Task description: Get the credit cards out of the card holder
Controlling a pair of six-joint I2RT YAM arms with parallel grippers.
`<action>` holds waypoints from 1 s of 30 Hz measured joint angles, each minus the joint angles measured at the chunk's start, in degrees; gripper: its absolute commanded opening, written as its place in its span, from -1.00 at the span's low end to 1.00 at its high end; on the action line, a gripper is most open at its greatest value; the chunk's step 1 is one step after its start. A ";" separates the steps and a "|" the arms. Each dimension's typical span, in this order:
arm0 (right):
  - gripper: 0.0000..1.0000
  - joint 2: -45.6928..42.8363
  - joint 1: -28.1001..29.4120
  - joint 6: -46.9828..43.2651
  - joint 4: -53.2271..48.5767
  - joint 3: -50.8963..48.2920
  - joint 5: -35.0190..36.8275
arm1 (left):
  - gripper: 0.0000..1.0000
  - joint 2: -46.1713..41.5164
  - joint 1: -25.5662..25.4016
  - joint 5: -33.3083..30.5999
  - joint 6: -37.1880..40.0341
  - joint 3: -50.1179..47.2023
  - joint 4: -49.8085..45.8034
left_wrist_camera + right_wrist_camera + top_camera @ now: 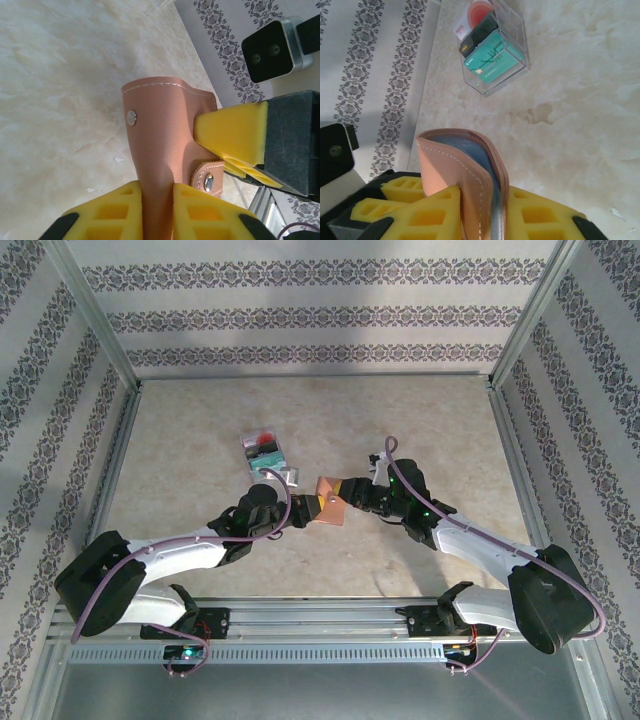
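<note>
Yellow-padded, both jaw pairs are closed on one tan card holder (160, 125): left gripper (157, 202) at one end, right gripper (480, 205) at the other. Beyond the right jaws, one clear box (516, 35) holds a teal-black-red stack (487, 60).

The card holder (160, 150) is seen as smooth tan leather-look material with a faint sheen, edged in pale stitching; its snap studs (131, 117) are shiny metal; the inner lining (484, 152), low in the right wrist view, looks smooth and grey-blue; the foam pads (235, 132) are matt yellow with moulded hollows; the table (580, 115) is finished matt, marbled like pale stone; the box (495, 47) at upper centre is clear, glossy plastic.
</note>
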 measured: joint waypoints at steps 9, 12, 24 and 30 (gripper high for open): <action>-1.00 0.00 -0.35 0.52 3.37 0.68 -3.65 | 0.45 0.02 2.34 4.74 -0.13 -0.68 2.71; -1.00 0.00 -1.20 1.18 4.81 0.70 -4.96 | 0.62 -0.57 5.14 8.85 0.13 -1.22 3.43; -1.00 -2.03 -3.82 1.99 7.17 1.11 -9.29 | 0.69 -11.15 9.35 21.07 6.25 -0.37 -2.54; -1.00 -2.51 -3.80 2.62 8.39 1.77 -11.13 | 0.54 -9.05 9.35 22.56 7.17 0.59 -4.79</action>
